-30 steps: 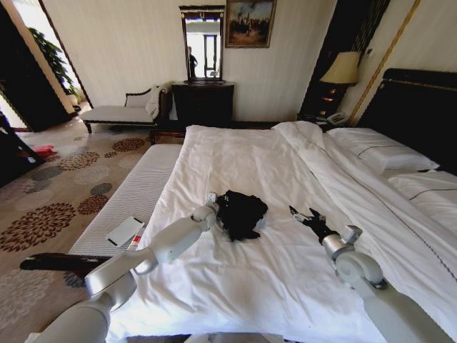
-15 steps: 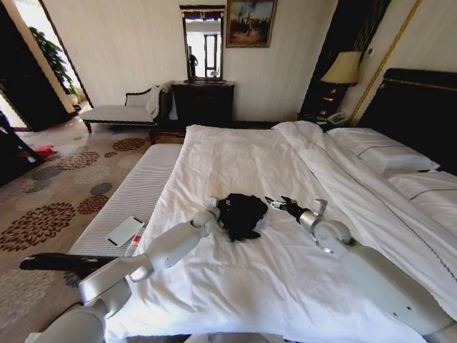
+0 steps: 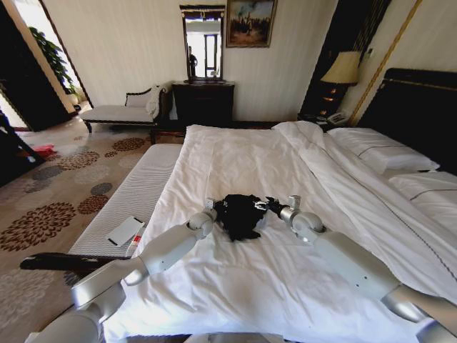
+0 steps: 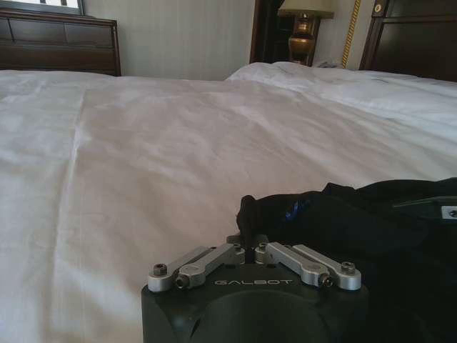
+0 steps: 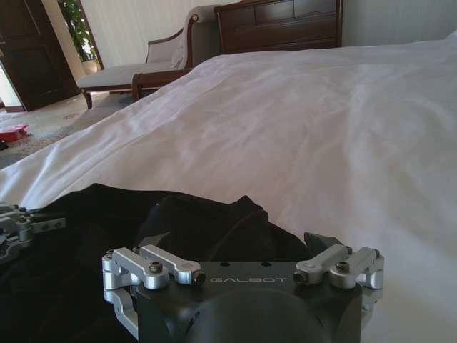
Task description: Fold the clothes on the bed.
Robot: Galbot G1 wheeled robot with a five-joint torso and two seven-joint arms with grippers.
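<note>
The clothes are one crumpled black T-shirt (image 3: 239, 214) lying in a heap in the middle of the bed (image 3: 235, 157), on the white duvet. My left gripper (image 3: 213, 209) is at the heap's left edge. In the left wrist view the left gripper (image 4: 246, 239) has its jaws drawn together, pinching a raised fold of the black T-shirt (image 4: 335, 221). My right gripper (image 3: 270, 206) is at the heap's right edge. In the right wrist view the right gripper (image 5: 241, 239) stands open, with a bulge of the black T-shirt (image 5: 200, 221) between its spread jaws.
A narrow white padded bench (image 3: 132, 189) runs along the bed's left side, with a flat white item (image 3: 125, 230) on it. Pillows (image 3: 382, 150) and a dark headboard (image 3: 421, 107) are to the right. Bare duvet stretches all around the shirt.
My right arm has swung left across the duvet, from well right of the shirt to its right edge. The left gripper has stayed at the left edge.
</note>
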